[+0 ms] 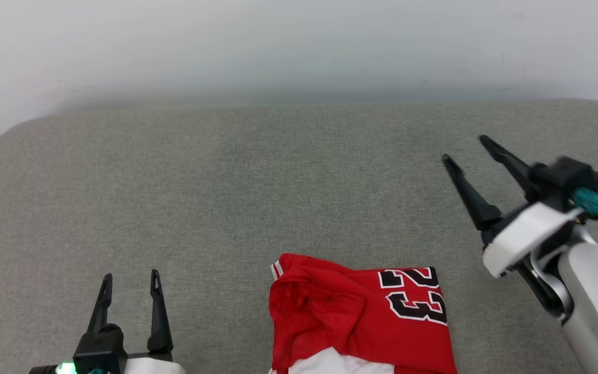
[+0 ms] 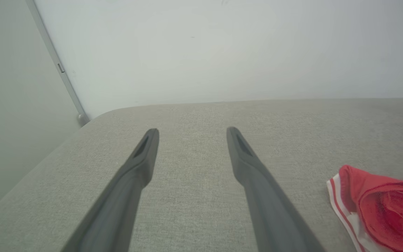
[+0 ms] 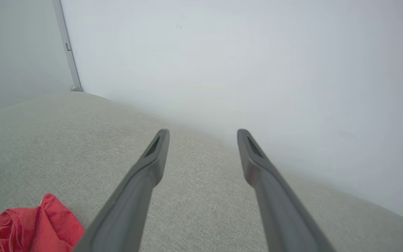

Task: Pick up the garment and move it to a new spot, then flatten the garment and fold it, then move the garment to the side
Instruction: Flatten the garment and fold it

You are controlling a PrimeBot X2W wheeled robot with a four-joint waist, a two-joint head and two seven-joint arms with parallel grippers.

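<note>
A: Where do we see the red soft-fabric T-shirt with the white sleeve cloth?

B: We find it folded into a rough, rumpled rectangle on the grey fabric-covered desk, at the near edge and a little right of the middle. The bottom of our head view cuts it off. Large black numerals outlined in white sit on its right part, a strip of red-and-white trim shows at its far left corner, and a white patch lies at its near edge.

A: And our left pincer?

B: It is low at the left with both dark fingers pointing away from us and spread wide, and there is nothing between them. It is apart from the shirt. In our left wrist view the pincer has bare grey cloth between its fingers, and the shirt's trimmed corner lies off to the right.

A: What about the right pincer?

B: We see it at the right, beyond the shirt, with its fingers slanting up and to the left. It is fully parted and holds nothing. It looks slightly blurred, and we cannot tell how high it stands over the desk. In our right wrist view the pincer points toward the pale wall, and a bunched red corner of the shirt lies at the lower left, clear of the fingers.
</note>
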